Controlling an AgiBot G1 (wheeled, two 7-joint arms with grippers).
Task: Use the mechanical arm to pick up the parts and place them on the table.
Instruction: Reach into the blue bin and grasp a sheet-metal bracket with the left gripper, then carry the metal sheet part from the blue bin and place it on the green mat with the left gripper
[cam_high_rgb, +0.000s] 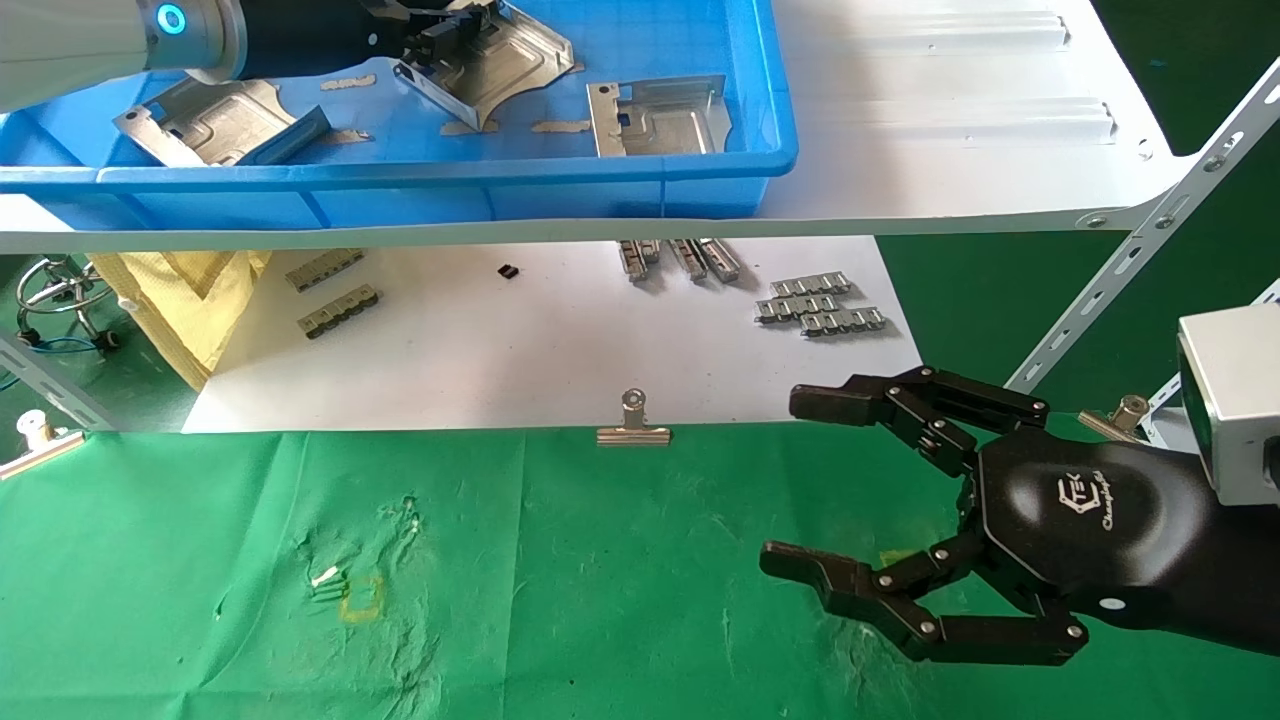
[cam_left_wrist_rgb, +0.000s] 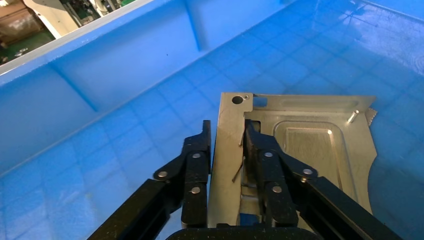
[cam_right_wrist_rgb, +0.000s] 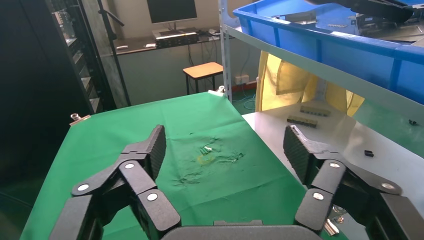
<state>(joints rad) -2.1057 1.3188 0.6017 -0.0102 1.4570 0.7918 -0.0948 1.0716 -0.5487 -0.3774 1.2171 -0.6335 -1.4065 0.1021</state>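
Scuffed green table (cam_high_rgb: 560, 600) under a white shelf (cam_high_rgb: 950, 130) holding a blue bin (cam_high_rgb: 400, 185).

The only readable marking is a white logo printed on the glossy black palm shell of the right gripper (cam_high_rgb: 800, 487), seen in the head view. It shows a small angular emblem containing letters that look like "TEK", with a line of slanted script beneath it that begins "Ch" but is too small to read in full. Nothing else carries legible text: the blue bin (cam_high_rgb: 700, 190), the metal brackets (cam_high_rgb: 655, 115) inside it, the white shelf (cam_high_rgb: 950, 120) and the green table (cam_high_rgb: 600, 600) show no readable labels, numbers or signs.
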